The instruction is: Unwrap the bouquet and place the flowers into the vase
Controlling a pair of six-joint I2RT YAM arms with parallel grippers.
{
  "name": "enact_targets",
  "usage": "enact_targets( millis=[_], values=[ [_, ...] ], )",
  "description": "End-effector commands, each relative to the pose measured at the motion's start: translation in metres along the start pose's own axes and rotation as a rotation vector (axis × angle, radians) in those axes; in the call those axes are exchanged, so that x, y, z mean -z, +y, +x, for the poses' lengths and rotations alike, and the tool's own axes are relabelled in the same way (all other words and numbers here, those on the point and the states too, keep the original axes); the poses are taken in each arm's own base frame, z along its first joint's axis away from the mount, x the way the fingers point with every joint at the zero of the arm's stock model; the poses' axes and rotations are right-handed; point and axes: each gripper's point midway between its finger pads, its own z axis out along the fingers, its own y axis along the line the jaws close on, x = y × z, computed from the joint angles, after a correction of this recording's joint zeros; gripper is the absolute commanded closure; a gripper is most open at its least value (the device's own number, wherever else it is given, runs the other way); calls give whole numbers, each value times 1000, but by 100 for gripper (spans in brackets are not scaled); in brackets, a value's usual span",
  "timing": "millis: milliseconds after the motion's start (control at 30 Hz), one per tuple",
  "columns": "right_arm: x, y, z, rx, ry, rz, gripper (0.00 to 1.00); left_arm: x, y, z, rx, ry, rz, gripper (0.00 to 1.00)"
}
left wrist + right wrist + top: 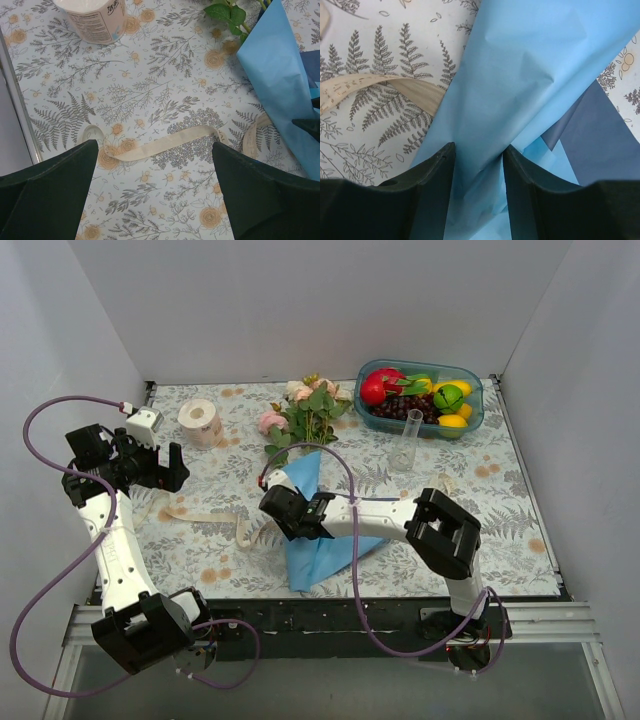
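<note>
I see the right gripper [479, 150] jaws part open around the blue wrapping paper [520, 75]; left gripper [154, 145] jaws released above the ribbon [175, 139].

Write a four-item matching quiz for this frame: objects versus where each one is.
Things:
1. cream fabric ribbon
2. blue wrapping paper sheet
3. narrow clear glass vase
4. white paper roll

Places:
A. upright, just on the near side of the teal plastic fruit tray
B. between the right fingers
C. loose on the floral tablecloth, under the open left fingers
D. left of the pink and cream roses

Pairs: 1-C, 2-B, 3-A, 4-D
</note>
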Motion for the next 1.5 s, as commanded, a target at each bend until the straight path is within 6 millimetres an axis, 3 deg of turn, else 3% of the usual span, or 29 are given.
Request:
enact_targets(
  millis=[0,133,233,600,767,1000,1133,1467],
  values=[
    [17,-12,-7,84,-4,83,49,3,-1,-8,-10,-30,-3,2],
    [58,-31,-38,-16,-103,19,45,2,0,-8,-9,-29,-3,2],
    [66,-52,-34,-119,-125,-33,44,2,1,-8,-7,-26,-8,2],
    [64,-80,28,-140,-57,30,45,4,3,-9,-14,-22,-18,2],
    [56,-77,52,-105,-36,46,47,5,5,-14,-16,-22,-20,2],
    [50,-67,40,-90,-76,16,49,6,5,-16,-15,-23,-18,2],
    [46,-50,30,-108,-90,-58,49,6,5,-15,-14,-22,-18,2],
    [27,-44,44,-128,-38,-52,50,4,8,-14,-22,-20,-30,2]
  ],
)
